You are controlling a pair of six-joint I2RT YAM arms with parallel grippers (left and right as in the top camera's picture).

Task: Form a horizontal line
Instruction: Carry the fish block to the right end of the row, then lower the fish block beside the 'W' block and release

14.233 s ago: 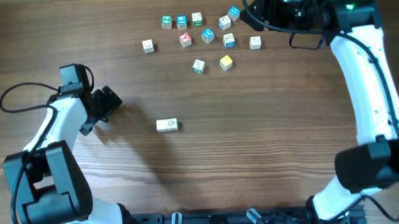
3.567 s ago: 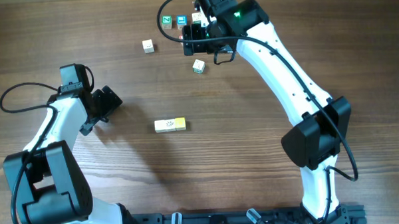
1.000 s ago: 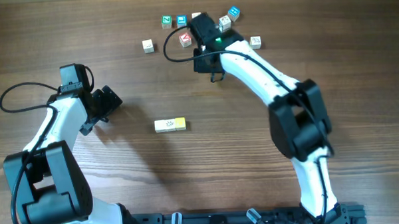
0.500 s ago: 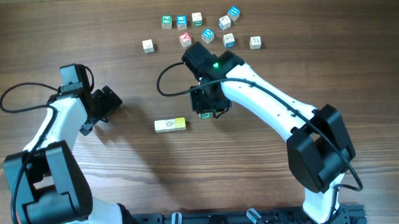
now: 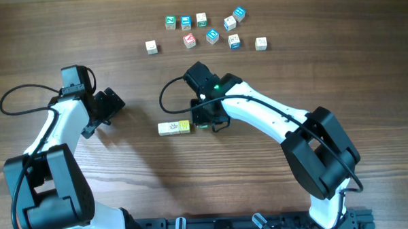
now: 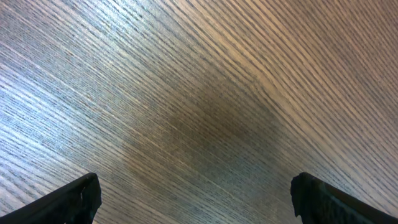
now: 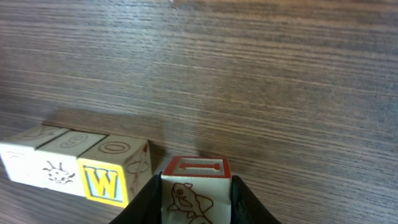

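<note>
The horizontal line (image 5: pixel 174 128) is a short row of touching cubes at mid table: whitish ones and a yellow cube at its right end. In the right wrist view the row (image 7: pixel 62 163) ends in a yellow "W" cube (image 7: pixel 112 178). My right gripper (image 5: pixel 205 120) is shut on a cube with a red-framed top and a fish drawing (image 7: pixel 196 186). It holds this cube just right of the "W" cube, with a narrow gap between them. My left gripper (image 5: pixel 108 104) is open and empty over bare wood at the left (image 6: pixel 199 208).
Several loose letter cubes lie scattered at the back of the table, among them a red "A" cube (image 5: pixel 189 40), a blue cube (image 5: pixel 212 37) and a whitish cube (image 5: pixel 150 46). The right arm stretches from the front right across the table's middle.
My right gripper has carried the cube from the back cluster down and left to the right end of the row. The left arm has not moved.
</note>
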